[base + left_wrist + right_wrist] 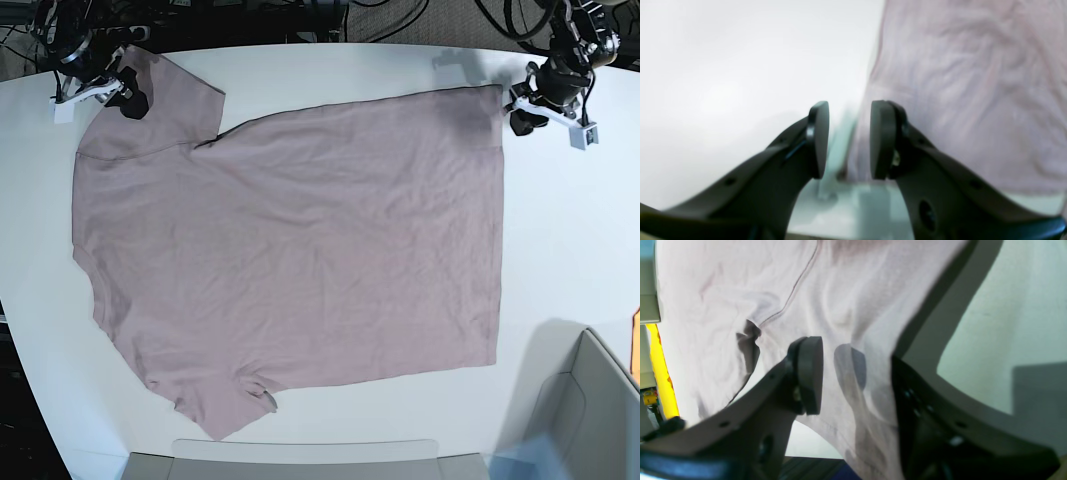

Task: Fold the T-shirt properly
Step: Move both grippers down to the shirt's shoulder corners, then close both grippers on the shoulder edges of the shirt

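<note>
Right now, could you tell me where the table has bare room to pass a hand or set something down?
The table is bare between the T-shirt's hem and the grey bin, and in a strip along the far edge above the shirt. It is crowded at both far corners, where the left gripper and right gripper hang.

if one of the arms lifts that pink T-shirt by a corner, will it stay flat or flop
Probably flop. The T-shirt lies thin and softly wrinkled on the table, so it looks limp and should drape from any pinch. In the right wrist view the cloth already puckers between the right hand's fingers. It seems light, and pushing would likely bunch it rather than slide it whole.
</note>
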`<state>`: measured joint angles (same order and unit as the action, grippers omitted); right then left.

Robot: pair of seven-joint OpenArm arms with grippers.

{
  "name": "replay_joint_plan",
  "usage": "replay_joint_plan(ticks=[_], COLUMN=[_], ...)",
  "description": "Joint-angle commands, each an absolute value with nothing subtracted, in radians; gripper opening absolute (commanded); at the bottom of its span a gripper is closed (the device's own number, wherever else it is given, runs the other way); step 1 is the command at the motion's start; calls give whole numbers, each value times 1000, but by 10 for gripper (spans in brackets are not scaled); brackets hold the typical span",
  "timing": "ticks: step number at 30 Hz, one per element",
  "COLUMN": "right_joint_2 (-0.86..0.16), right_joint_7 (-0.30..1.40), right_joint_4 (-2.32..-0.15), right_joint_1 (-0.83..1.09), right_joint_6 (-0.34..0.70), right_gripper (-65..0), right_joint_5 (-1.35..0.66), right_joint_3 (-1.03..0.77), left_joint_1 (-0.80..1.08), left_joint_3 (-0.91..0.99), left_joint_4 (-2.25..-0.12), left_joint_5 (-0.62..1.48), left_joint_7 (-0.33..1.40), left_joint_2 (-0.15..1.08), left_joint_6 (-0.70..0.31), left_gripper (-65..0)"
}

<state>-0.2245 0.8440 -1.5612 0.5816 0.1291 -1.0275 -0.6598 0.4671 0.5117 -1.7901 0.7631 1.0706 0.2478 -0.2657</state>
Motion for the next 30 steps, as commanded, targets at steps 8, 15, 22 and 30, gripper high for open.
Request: replay_joint_plan(ticks=[8,15,22,30], right_joint_2=[-237,-239,-232,-248], right_joint_7=[926,926,926,926], right_joint_4=[-1544,-1544,-1544,-1549], right_joint_1=[599,599,585,588], right_joint_6=[77,77,76,76], right_gripper=[-430,-430,-430,-610], right_joint_5=[-937,-937,-937,-934], right_joint_3=[-651,-648,-575,-581], left_joint_1=[473,473,473,473], left_joint_3=[496,473,360,361], left_joint_4=[-1690,-1603,-1586,-1506], left_joint_5=[831,826,823,823], left_joint_7=[1059,1061,1046,1007], left_joint_2=[283,282,289,292], left_joint_6=[-358,-417,-415,-415], left_gripper=[-442,-442,-467,-650])
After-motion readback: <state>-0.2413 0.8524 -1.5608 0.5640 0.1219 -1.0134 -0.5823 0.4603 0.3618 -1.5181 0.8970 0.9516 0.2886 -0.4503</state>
